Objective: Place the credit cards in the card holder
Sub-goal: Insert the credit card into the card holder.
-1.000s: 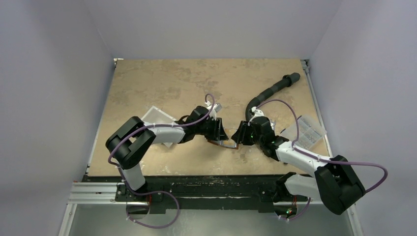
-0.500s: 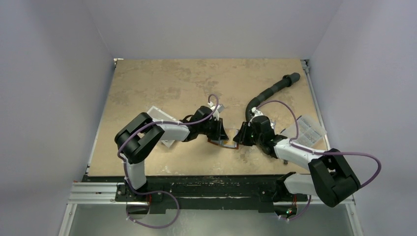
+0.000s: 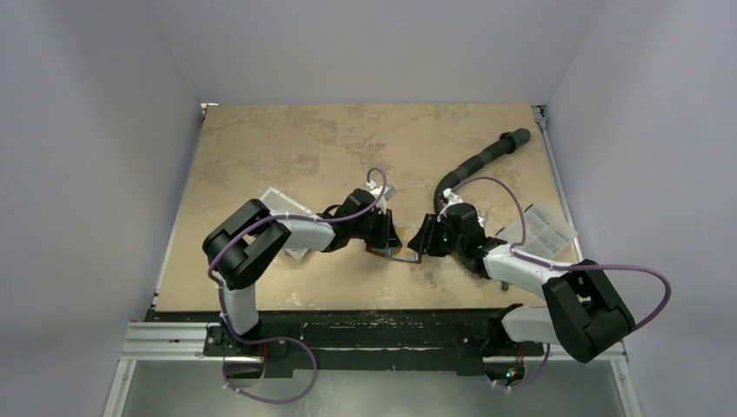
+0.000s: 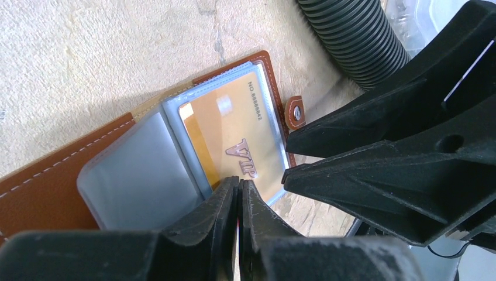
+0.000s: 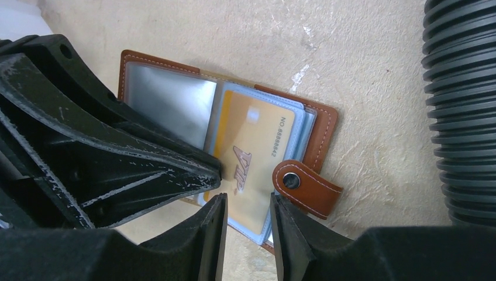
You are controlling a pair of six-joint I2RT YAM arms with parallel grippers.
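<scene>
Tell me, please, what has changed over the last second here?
The left gripper closed at the card holder's edge, and the left arm's elbow swung right. The right arm shifted left slightly; the right gripper is open. The card holder stayed open on the table, gold card inside.

One card holder (image 4: 41,187) (open), one card (image 4: 234,134), one hose (image 4: 357,41).

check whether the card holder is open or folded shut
Open. The card holder lies spread flat, clear sleeves showing, a gold VIP card inside one, the snap strap undone.
</scene>
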